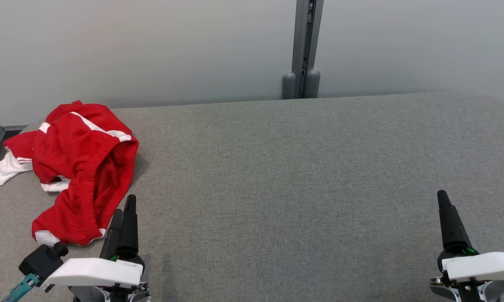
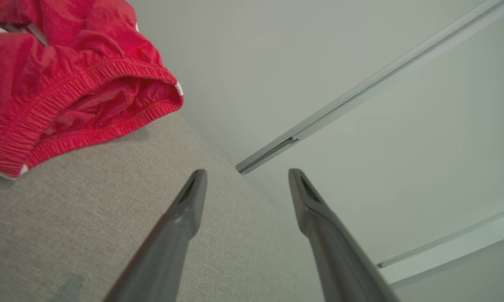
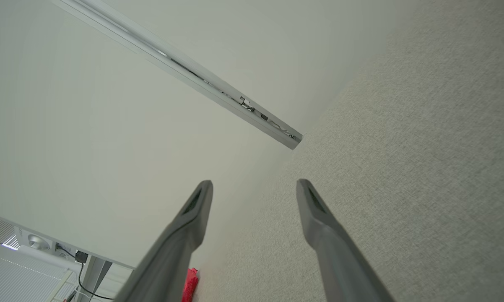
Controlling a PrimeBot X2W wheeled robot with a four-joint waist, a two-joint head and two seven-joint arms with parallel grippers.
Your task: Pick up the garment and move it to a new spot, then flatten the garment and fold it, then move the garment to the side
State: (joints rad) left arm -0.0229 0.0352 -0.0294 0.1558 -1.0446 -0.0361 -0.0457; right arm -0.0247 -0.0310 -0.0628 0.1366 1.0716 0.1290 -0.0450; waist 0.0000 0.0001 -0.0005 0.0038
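Garment point(image 1: 80, 167): red shorts with white trim, bunched in a loose heap at the far-left corner of the tabletop point(image 1: 298, 176), with one white part reaching the left edge. The elastic waistband gapes toward the right. Nothing is flattened or folded yet, so this looks like the start of the first pick-up. The broad bare middle of the tabletop would suit as the new spot.

Left end effector point(image 1: 124, 205): at the near edge, fingers parted and holding nothing. Its tips sit just beside the heap's near hem, on its right. In the left wrist view the garment point(image 2: 67, 84) lies ahead and off to one side of the left end effector point(image 2: 247, 174), not between the fingers. It is near but apart.

Right end effector point(image 1: 443, 197): at the near-right corner, well apart from the garment. In its wrist view the right end effector point(image 3: 254, 184) is spread wide and empty over bare cloth. Probably a ready pose.
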